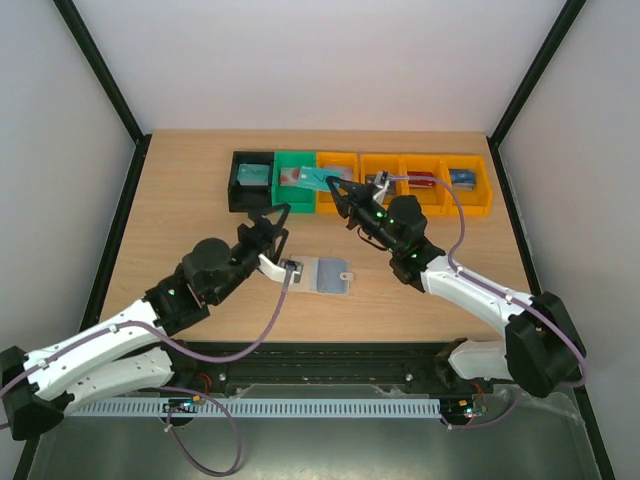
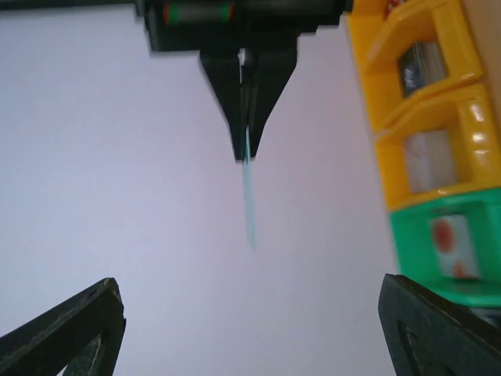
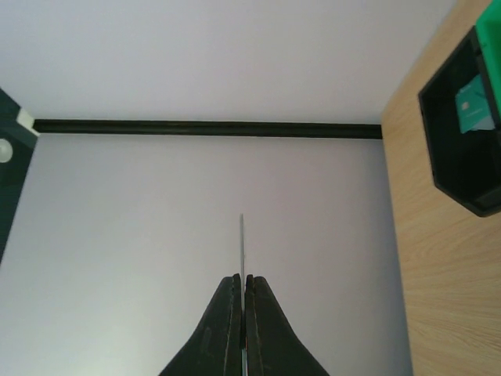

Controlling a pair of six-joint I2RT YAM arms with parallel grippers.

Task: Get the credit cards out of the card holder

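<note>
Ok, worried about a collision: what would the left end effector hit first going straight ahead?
Likely the teal card pinched edge-on in the right end effector, straight ahead of the open left end effector; depth unclear.

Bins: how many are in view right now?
6, in one row along the far edge, left to right: black bin, green bin, then four orange bins, the first partly behind the right gripper. None looks hidden.

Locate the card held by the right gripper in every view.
Top external: card at the green bin, in the right gripper.
Left wrist: card edge-on, centre; green bin at right.
Right wrist: card edge-on, bottom centre; green bin top right.
Shared landmark: green bin.
</note>
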